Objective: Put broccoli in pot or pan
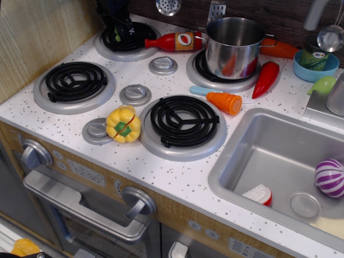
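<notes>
The broccoli (116, 38) lies on the back-left burner (137, 51). Only a small light-green sliver of it shows beneath my gripper. My black gripper (121, 31) is down on that burner, right over the broccoli, with its fingers on either side of it. The fingers are dark against the dark coil, so I cannot tell whether they have closed on it. The shiny steel pot (232, 47) stands upright on the back-right burner, well to the right of the gripper, with its mouth open.
A red ketchup bottle (174, 41) lies between the gripper and the pot. A yellow pepper (123, 124), an orange carrot piece (226, 102) and a red chilli (266, 78) lie on the counter. A blue bowl (315, 65) is at the back right. The sink (279, 161) is at the right.
</notes>
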